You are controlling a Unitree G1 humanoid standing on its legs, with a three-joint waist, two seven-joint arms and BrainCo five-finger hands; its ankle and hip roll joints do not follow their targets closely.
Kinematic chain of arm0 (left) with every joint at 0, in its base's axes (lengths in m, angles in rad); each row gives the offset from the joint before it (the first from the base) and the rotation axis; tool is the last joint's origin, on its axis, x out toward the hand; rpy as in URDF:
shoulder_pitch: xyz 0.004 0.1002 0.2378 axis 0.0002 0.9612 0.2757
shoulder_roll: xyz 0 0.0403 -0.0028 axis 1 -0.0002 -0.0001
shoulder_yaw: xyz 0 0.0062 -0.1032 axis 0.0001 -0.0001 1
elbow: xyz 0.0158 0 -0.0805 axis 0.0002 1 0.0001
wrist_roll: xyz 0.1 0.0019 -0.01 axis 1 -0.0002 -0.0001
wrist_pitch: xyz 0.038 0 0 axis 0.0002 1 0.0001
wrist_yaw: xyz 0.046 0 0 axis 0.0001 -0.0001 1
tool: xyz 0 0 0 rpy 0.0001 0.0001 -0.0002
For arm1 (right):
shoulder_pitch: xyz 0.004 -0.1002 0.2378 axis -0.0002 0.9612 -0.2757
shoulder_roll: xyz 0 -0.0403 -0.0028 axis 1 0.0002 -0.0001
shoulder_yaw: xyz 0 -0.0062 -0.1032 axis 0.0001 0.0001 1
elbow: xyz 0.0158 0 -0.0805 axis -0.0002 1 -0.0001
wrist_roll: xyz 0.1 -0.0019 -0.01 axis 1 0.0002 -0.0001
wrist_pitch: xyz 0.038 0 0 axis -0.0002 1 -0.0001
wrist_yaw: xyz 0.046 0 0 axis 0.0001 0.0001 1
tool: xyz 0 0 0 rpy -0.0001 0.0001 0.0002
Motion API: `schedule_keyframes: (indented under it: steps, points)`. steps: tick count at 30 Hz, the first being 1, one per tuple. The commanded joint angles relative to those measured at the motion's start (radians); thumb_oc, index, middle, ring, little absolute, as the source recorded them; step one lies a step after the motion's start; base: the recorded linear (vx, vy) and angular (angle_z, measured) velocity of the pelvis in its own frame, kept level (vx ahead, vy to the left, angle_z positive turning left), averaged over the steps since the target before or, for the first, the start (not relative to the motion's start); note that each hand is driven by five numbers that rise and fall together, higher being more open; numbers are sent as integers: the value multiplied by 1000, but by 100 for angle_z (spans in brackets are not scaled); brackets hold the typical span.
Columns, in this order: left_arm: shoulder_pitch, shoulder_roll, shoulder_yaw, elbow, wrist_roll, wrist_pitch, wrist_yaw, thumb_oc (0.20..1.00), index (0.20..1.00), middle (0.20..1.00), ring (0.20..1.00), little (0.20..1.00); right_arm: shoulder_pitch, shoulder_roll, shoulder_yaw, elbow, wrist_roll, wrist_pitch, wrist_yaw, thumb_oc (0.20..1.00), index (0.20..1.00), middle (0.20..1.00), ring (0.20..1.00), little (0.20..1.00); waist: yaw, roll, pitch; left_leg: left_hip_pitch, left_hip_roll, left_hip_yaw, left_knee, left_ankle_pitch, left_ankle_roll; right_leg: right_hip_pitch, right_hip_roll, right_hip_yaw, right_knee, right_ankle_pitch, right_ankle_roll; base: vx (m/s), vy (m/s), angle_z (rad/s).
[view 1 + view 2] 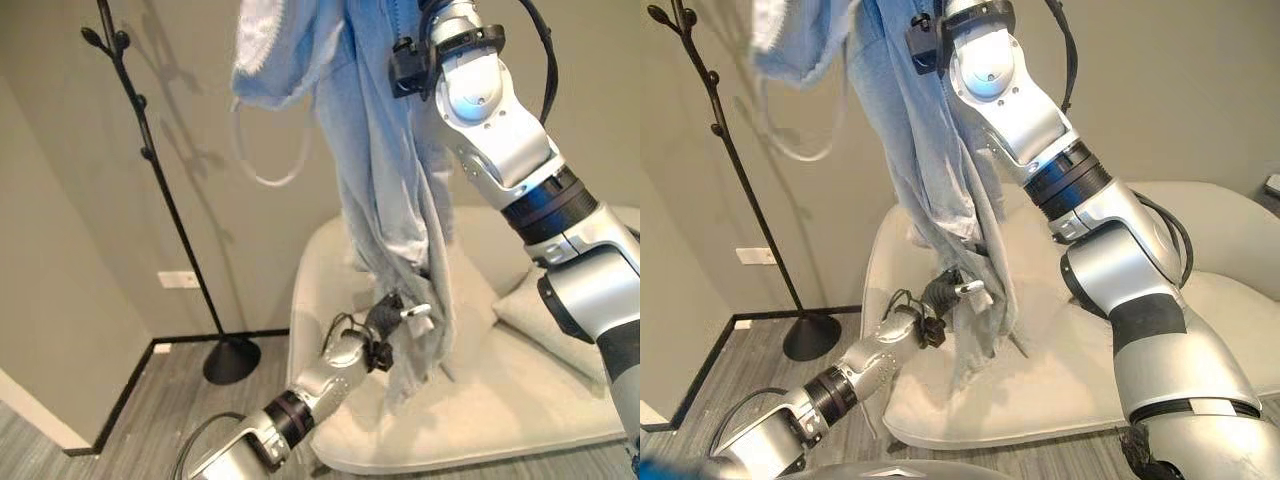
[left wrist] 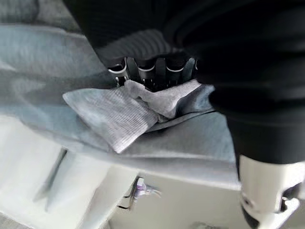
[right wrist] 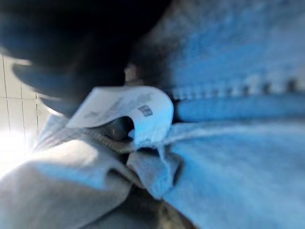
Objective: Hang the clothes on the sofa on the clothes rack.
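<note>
Across the lower half of the head views a cream sofa (image 1: 520, 400) is seen, with a pale cushion (image 1: 540, 300) toward 3 o'clock. Above it, a light blue garment (image 1: 385, 190) is held hanging from 12 o'clock down to the sofa seat. A black clothes rack (image 1: 160, 190) is seen standing at 9 o'clock, apart from the garment. The left hand (image 1: 392, 318) is open at the garment's lower hem. The right hand (image 3: 71, 52) is seen against cloth and label (image 3: 126, 112); it holds the garment up.

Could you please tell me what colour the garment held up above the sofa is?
Light blue; the garment shows best in the left eye view.
</note>
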Motion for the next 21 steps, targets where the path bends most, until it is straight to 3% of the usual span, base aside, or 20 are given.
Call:
schedule_keyframes:
  steps: [1,8,9,11,12,17,21]
  points:
    - [-108,-86,-42,72,130,-55,21,1000,1000,1000,1000,1000,-119,-38,-1,67,65,-64,-10,200,200,200,200,200,28,-24,-27,-97,42,-60,38,85,-41,58,-26,-36,-7,-37,24,-8,10,-8]
    - [-207,-98,-57,224,352,-51,69,1000,1000,1000,1000,1000,-162,-29,20,118,117,-79,-4,200,200,200,200,200,19,-27,-28,-97,41,-53,35,85,-41,50,-30,-28,-4,-33,27,-5,8,-7]
    - [-225,-72,-48,256,462,-51,91,1000,1000,1000,1000,1000,-172,-54,31,118,126,-88,3,200,200,200,200,200,19,-27,-28,-97,41,-53,35,88,-44,49,-29,-27,-3,-32,28,0,0,0]
    - [-229,-66,-45,275,505,-52,100,1000,1000,1000,1000,1000,-179,-71,38,117,132,-93,6,200,200,200,200,200,20,-27,-26,-97,42,-53,36,89,-45,47,-29,-26,-3,-32,28,0,0,0]
    - [-235,-45,-30,314,595,-51,128,1000,1000,1000,1000,1000,-176,-105,36,102,143,-107,7,200,200,200,200,200,20,-27,-25,-99,43,-53,39,90,-46,45,-28,-25,-2,-34,29,0,0,0]
    - [-241,-44,-20,403,697,-37,176,1000,1000,1000,1000,1000,-149,-146,21,27,170,-126,1,200,200,200,200,200,22,-25,-24,-100,44,-52,43,93,-48,46,-27,-27,1,-36,29,0,0,0]
    - [-284,-92,-27,535,753,-21,215,1000,1000,1000,1000,1000,-137,-145,30,-22,166,-130,2,200,200,200,200,200,11,-23,-26,-102,44,-50,38,104,-49,44,-27,-28,6,-37,29,0,0,0]
